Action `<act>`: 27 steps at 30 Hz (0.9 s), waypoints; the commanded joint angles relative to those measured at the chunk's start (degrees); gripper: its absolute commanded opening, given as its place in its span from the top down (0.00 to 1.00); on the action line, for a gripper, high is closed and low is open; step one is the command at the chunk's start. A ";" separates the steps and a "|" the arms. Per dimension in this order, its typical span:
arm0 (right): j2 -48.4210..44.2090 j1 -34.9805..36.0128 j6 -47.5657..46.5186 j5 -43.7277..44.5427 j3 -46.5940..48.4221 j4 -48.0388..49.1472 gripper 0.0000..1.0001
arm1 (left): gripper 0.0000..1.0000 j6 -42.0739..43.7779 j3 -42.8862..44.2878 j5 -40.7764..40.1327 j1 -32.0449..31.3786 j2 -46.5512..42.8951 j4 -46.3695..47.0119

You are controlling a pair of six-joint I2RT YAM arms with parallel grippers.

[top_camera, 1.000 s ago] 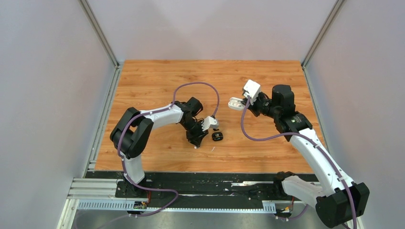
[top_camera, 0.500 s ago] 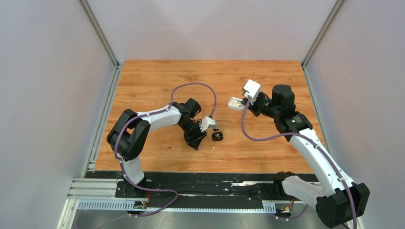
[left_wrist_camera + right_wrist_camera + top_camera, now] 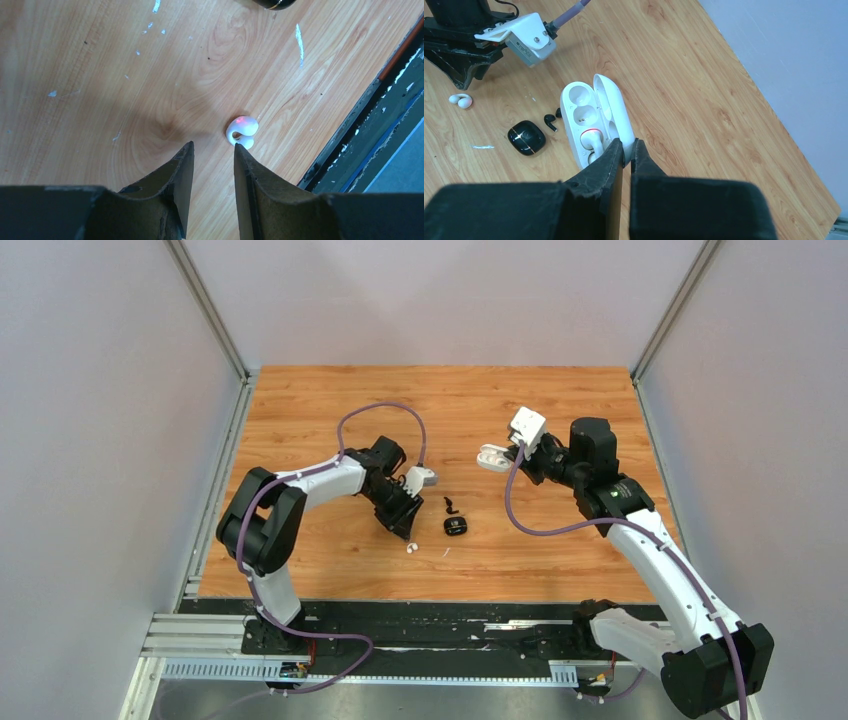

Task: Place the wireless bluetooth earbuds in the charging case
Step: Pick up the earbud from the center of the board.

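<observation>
**Reaching for a Loose Earbud Beside the Table's Edge**

Hanging low over the table point(image 3: 330, 410), the left gripper point(image 3: 213, 150) had its jaws parted by only a narrow gap and held nothing. The white earbud point(image 3: 242, 131) lay just past its right-hand fingertip, off the line between the jaws, close to the dark rail point(image 3: 380, 100) along the table's near edge.

That offset looked like the main hazard. A straight descent would probably have put a fingertip on the earbud instead of around it. Glossy and rounded as it was, it could have skidded toward the rail or dropped off the edge. The gap also seemed tight for it, so the jaws would likely have needed to widen and shift sideways first.

The right gripper point(image 3: 626, 147) was closed on the lid edge of the white charging case point(image 3: 584, 120), holding it open and clear of the table. A seated earbud point(image 3: 591, 137) filled one socket and another stood bare. With so thin a pinch, pressing an earbud in could have twisted the case or snapped the lid shut.

A black earbud point(image 3: 550, 121) lay beside a closed black case point(image 3: 526, 137), apart from both grippers.
</observation>
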 commanded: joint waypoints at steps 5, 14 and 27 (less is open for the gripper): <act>-0.87 -0.37 1.13 -1.24 -0.01 2.64 1.00 | 0.57 -1.99 1.14 -3.37 -3.96 0.74 0.85; -1.86 -0.40 1.26 -0.98 -0.77 2.67 1.00 | 0.64 -2.65 1.59 -8.84 -6.46 2.22 0.19; -2.51 -0.59 1.23 -1.07 -1.59 2.67 1.00 | 0.85 -1.20 1.37 -9.30 -9.76 0.54 0.08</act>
